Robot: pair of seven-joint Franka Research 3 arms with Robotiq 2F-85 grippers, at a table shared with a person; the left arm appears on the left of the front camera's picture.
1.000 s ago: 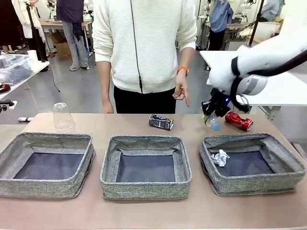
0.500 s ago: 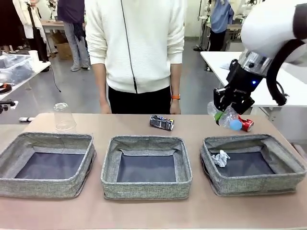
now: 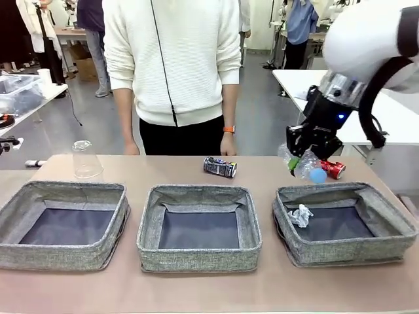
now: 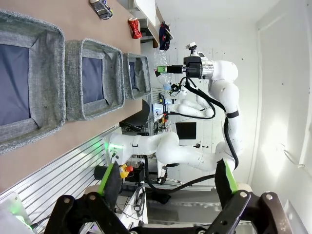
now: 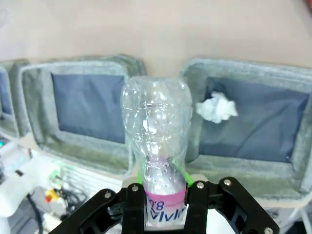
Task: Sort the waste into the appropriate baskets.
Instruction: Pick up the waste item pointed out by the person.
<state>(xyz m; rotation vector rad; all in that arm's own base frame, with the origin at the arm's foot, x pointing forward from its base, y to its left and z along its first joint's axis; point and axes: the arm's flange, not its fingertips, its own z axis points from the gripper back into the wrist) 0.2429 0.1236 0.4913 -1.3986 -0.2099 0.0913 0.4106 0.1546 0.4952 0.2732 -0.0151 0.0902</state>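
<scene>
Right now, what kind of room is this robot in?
Probably a robot lab: a white arm's right claw holds a bottle near three grey baskets, with more worktables behind.

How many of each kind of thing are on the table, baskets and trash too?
Baskets: 3
Cans: 2
Bottle: 1
Cup: 1
Paper wad: 1
Total: 8
</scene>
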